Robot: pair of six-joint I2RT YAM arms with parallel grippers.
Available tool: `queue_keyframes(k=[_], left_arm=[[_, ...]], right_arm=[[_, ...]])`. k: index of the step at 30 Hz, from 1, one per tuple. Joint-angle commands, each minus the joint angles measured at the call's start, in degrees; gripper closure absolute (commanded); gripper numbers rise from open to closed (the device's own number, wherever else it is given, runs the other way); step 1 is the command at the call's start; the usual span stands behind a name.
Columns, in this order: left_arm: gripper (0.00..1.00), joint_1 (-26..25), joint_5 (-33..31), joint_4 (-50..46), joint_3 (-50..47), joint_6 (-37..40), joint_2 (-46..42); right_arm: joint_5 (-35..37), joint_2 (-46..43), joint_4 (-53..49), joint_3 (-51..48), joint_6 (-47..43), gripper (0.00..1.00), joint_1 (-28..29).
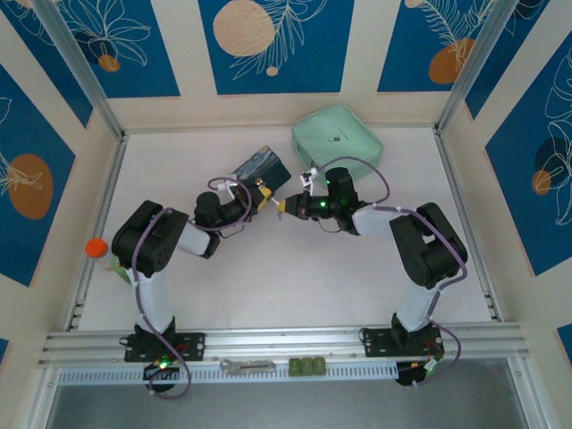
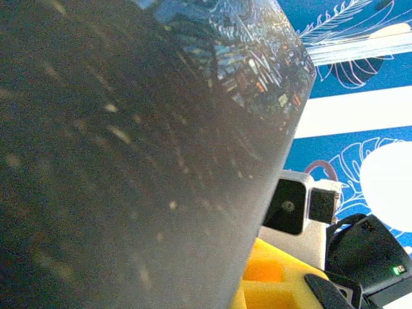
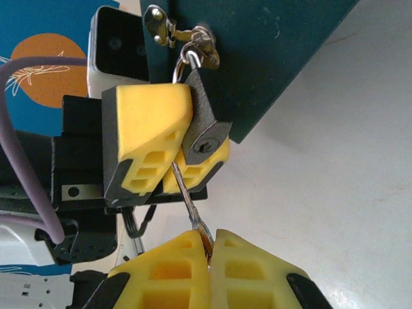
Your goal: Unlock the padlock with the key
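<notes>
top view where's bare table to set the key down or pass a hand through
Widest bare table lies near, between the left arm and right arm. The far-left corner, left of the tin, is free too, and the strip right of the mint case. Crowded mid-table: left gripper on the padlock, right gripper pinching the key.

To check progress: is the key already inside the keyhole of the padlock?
No, the keyhole of the padlock is empty, and the key passes beside it.

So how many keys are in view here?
1: the key is pinched in the right gripper, blade angled up toward the padlock.
</notes>
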Motion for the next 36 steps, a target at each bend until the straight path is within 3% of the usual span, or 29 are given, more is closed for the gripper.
queue_keyframes(k=[1,36], left_arm=[[1.0,-0.8,1.23,4.78,-0.31,-0.57,-0.59],[1.0,-1.82,0.73,4.8,-0.57,-0.47,-0.02]], right_arm=[[0.13,1.72,-1.46,1.46,-1.42,1.0,0.17],[-1.02,0.72,0.71,-0.13,-1.16,1.0,-0.76]])
